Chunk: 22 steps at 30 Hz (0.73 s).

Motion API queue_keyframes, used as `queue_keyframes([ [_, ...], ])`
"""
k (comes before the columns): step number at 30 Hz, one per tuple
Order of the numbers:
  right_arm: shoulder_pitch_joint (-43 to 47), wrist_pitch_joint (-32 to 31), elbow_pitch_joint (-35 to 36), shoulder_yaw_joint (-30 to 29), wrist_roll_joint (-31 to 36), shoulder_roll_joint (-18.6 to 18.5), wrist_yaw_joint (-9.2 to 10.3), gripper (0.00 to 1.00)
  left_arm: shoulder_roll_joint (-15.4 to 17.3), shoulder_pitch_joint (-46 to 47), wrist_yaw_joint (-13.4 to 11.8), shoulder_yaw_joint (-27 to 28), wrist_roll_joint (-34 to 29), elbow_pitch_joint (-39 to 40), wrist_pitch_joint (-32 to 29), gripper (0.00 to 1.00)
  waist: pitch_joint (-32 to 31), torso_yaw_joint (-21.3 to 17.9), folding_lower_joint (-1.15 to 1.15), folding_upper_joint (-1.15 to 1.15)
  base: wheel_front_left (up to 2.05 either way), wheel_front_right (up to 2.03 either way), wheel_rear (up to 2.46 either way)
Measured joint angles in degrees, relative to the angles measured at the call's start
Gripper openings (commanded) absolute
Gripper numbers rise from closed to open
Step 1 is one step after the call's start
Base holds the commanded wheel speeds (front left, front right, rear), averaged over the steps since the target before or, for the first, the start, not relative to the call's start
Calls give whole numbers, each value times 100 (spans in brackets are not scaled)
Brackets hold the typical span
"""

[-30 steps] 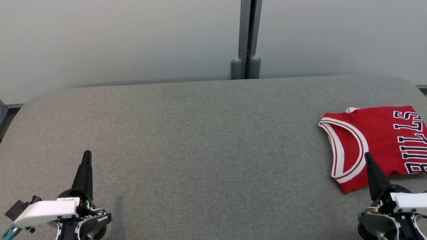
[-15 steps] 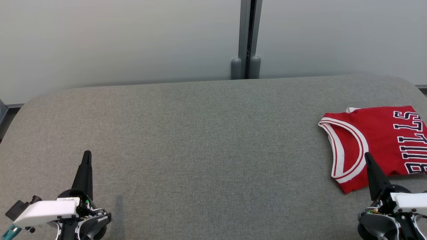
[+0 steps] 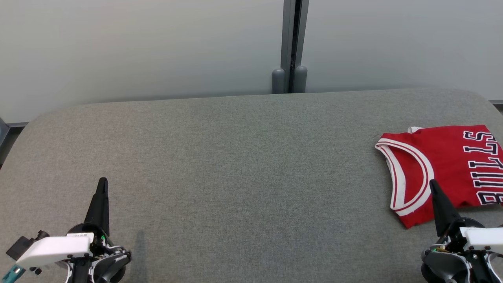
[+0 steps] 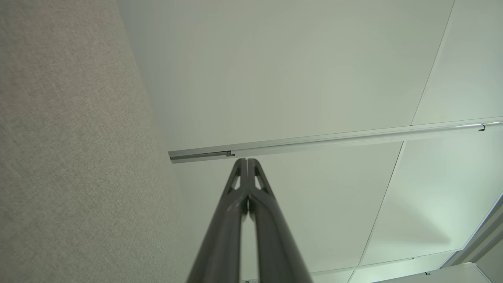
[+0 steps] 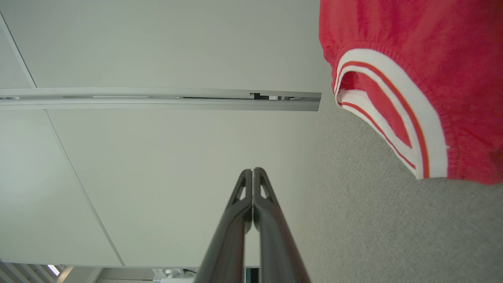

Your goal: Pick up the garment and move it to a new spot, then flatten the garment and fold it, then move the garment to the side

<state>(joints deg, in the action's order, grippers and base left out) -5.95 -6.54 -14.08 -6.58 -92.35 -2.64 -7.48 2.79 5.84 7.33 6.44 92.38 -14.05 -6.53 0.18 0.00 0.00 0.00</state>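
Red jersey (image 3: 444, 157), folded, lying flat at the right end of the grey counter (image 3: 243, 165), its right part cut off by the head view's edge. Dark, white-edged lettering reading "BULLS" (image 3: 485, 165) runs sideways across it. A white band (image 3: 426, 173) with a red stripe trims the curved opening facing the counter's middle. Right tool (image 3: 432, 184), fingers pressed together and gripping nothing, points up at lower right. Its tip overlaps the jersey's near edge in the head view. The right wrist view shows the cloth (image 5: 432, 39) off to one side of the fingers (image 5: 259, 204). Left tool (image 3: 103, 181), likewise closed and empty, stands well apart at lower left. Pale wall (image 3: 137, 47) with a grey post (image 3: 291, 39) behind.
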Motion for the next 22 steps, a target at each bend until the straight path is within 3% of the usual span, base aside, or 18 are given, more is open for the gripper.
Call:
queue_keyframes([
  [22, 0, 0, 0, 0, 0, 0, 0, 0, 0, 0, 0, 0, 0, 0, 0, 0, 0, 0, 0, 0, 0, 0, 0],
])
